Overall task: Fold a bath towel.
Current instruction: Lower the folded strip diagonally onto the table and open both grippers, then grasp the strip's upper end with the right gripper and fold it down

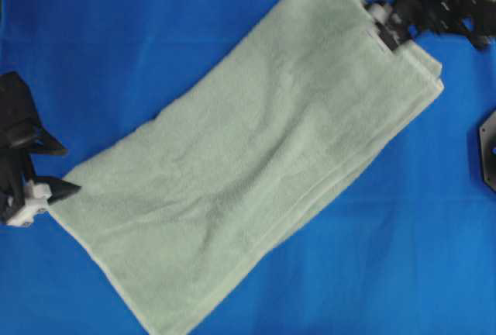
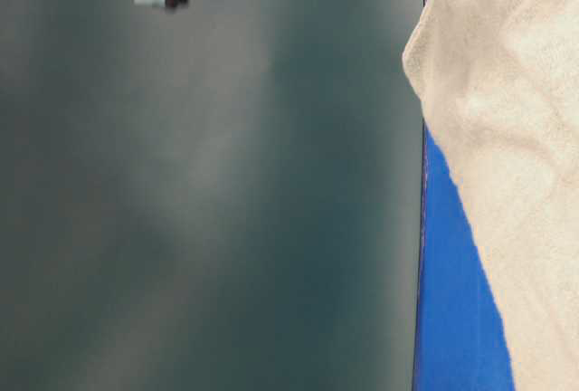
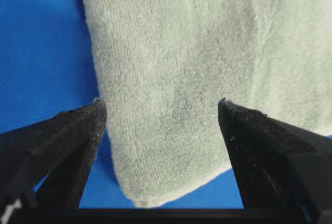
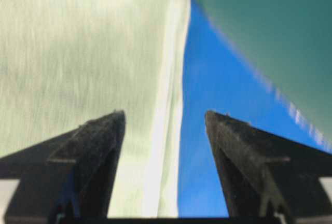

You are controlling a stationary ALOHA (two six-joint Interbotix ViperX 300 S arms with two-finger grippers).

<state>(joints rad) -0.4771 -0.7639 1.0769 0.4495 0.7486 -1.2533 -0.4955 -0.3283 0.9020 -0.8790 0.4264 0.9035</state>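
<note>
Overhead view shows the large pale sage-green terry bath towel (image 1: 256,164) folded lengthwise with both black grippers, left gripper (image 1: 54,189) and right gripper (image 1: 385,31), spread apart at its end corners, holding nothing, so a careless retreat could likely snag a corner and undo the fold.

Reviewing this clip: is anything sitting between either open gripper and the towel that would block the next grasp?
Nothing visible. The left gripper hangs open over a corner of the bath towel, and the right gripper is open above the opposite end's hemmed edge. Only the blue cloth surface surrounds the towel.
</note>
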